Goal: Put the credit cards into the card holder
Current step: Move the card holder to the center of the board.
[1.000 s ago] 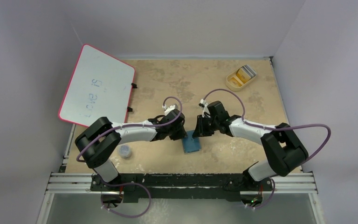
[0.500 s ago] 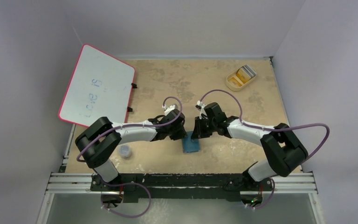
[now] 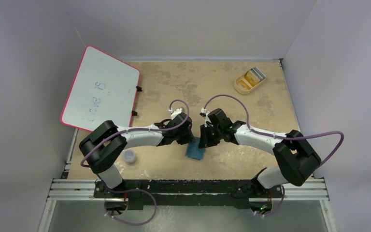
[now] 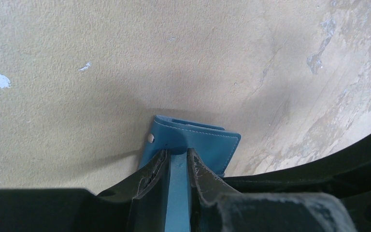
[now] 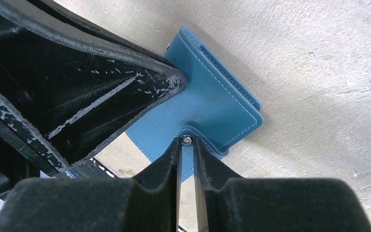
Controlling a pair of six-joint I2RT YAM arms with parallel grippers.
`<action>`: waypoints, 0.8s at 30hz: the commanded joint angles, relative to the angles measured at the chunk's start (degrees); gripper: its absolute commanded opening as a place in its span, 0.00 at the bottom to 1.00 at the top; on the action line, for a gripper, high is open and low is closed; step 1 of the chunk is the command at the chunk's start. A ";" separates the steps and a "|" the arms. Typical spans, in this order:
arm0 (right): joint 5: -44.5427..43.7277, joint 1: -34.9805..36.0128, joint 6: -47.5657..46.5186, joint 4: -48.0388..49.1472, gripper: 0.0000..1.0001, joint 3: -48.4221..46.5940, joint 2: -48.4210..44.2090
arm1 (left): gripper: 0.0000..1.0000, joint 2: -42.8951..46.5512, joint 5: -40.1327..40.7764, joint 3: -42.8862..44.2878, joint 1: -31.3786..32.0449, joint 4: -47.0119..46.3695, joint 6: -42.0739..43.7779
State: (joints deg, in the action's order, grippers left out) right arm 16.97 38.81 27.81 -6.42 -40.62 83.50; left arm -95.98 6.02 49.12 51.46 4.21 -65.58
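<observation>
Top view, items in descending size.

**Table** (image 3: 183,82): mottled beige surface.

**Whiteboard** (image 3: 100,89): pink-rimmed, with blue writing, at 10 o'clock, overhanging the table's left edge.

**Left arm** (image 3: 140,136) and **right arm** (image 3: 258,137): both reach inward and meet near 6 o'clock of the table's centre.

**Tray** (image 3: 241,87): beige oval, at 1 o'clock, well apart from both arms.

**Card holder** (image 3: 194,151) (image 4: 207,142) (image 5: 212,104): teal-blue, folded, lying on the table at 6 o'clock between the two grippers.

**Left gripper** (image 3: 188,140) (image 4: 176,153): at the holder's 10 o'clock edge, its fingers narrow and clamping a blue flap that shows between them in the left wrist view.

**Right gripper** (image 3: 204,141) (image 5: 187,141): at the holder's 1 o'clock edge, its fingers drawn almost together, pinching the small tab with the metal snap.

**Credit cards** (image 3: 252,77): orange-yellow and grey-silver, lying in the tray.

**Small round grey object** (image 3: 129,156): at 8 o'clock, just beside the left arm's elbow.
</observation>
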 commanded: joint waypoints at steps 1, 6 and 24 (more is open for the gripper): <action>-2.61 1.58 -0.08 -3.96 0.17 -2.18 -1.39 | 0.19 -3.12 2.85 -0.09 0.09 2.47 -0.36; -3.25 1.80 0.44 -2.91 0.17 -1.97 -1.04 | 0.19 -3.07 2.80 0.01 0.13 2.56 -0.41; -8.78 5.27 3.76 -6.90 0.13 -4.27 5.56 | 0.19 -2.53 0.68 -1.40 0.13 -0.26 -1.22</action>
State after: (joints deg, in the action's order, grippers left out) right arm 12.47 41.85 30.33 -10.39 -43.31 85.12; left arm -96.16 6.02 49.21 51.46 3.84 -66.04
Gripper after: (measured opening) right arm 0.136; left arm 0.189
